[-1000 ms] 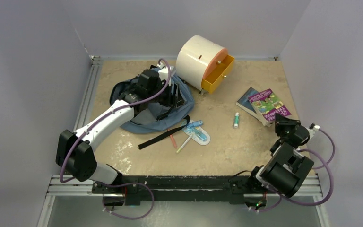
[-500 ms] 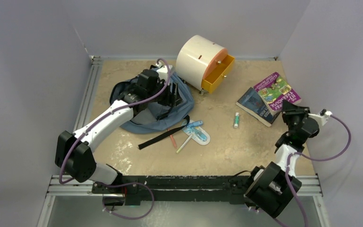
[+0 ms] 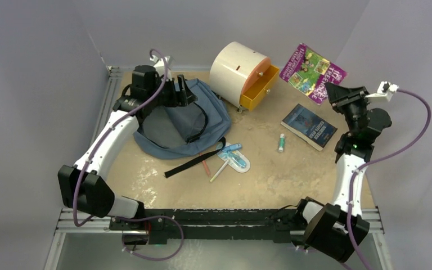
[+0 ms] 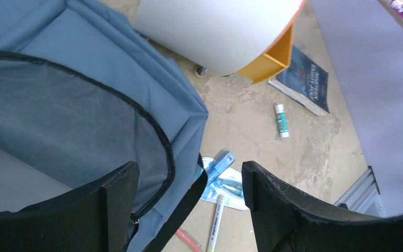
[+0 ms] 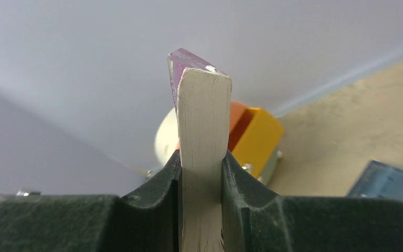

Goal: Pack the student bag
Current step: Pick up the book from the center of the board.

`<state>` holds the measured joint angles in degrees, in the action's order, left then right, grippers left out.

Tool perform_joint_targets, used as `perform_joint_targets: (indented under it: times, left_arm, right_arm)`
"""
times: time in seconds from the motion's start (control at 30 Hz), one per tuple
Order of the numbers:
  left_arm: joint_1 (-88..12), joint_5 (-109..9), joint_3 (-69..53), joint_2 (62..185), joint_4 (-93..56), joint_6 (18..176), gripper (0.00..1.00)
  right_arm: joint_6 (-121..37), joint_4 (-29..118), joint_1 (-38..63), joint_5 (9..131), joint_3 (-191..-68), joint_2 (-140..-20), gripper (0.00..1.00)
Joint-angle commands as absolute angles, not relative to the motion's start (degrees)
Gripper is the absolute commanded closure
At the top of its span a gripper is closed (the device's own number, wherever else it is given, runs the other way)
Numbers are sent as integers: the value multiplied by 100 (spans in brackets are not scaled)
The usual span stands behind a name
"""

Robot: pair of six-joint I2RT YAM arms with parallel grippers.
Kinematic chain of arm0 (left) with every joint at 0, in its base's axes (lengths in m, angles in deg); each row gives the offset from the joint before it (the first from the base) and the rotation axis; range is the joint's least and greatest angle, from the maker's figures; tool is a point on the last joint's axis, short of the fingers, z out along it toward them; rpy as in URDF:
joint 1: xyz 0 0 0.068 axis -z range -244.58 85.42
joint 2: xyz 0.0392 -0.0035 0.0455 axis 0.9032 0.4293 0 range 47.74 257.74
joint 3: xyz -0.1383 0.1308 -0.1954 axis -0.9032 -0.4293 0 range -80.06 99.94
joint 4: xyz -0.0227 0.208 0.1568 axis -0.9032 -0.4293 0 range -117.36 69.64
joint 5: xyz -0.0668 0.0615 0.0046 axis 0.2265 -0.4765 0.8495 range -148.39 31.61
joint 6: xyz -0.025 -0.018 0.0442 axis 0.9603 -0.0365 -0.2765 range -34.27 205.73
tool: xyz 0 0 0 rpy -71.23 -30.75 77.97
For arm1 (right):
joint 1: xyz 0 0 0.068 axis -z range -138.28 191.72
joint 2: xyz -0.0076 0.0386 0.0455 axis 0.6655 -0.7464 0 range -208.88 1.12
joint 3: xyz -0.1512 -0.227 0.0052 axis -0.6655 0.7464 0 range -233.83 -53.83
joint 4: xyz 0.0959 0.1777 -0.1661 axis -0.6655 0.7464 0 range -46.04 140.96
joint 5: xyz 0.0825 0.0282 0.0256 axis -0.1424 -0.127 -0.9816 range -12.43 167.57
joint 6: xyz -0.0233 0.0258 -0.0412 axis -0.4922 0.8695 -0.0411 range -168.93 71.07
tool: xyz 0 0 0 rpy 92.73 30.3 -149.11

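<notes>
The slate-blue student bag lies at the back left with its dark-lined mouth open. In the left wrist view its black-edged rim runs between my fingers. My left gripper is open above the bag, its jaws wide apart over the rim and a black strap. My right gripper is shut on a purple picture book and holds it high in the air at the back right. The right wrist view shows the book's page edge clamped between the jaws.
A cream cylindrical cabinet with an open yellow drawer stands at the back centre. A dark blue book, a glue stick, a blue blister pack, pens and the bag's black strap lie on the table.
My right gripper has lifted the purple book off the blue book and raised it up and back. My left gripper has moved up and to the back left, above the bag, and the bag's mouth has spread open.
</notes>
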<state>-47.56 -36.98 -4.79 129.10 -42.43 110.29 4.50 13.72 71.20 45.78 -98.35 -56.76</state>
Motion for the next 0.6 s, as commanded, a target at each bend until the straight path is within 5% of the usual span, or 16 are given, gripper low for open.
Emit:
perform_joint_targets:
  times: [0.0, 0.2, 0.57]
  left_arm:
    - [-4797, -3009, 32, 12379, -4054, 11039, 28]
    - [-4806, -2296, 119, 12216, -3518, 10964, 26]
    - [-4827, -928, -358, 11943, -2296, 10959, 24]
  right_arm:
    - [520, 840, 6852, 3605, -10625, -5712, 100]
    - [43, 1596, 5818, 3450, -11464, -5958, 100]
    - [739, 722, 4514, 3129, -11525, -6398, 100]
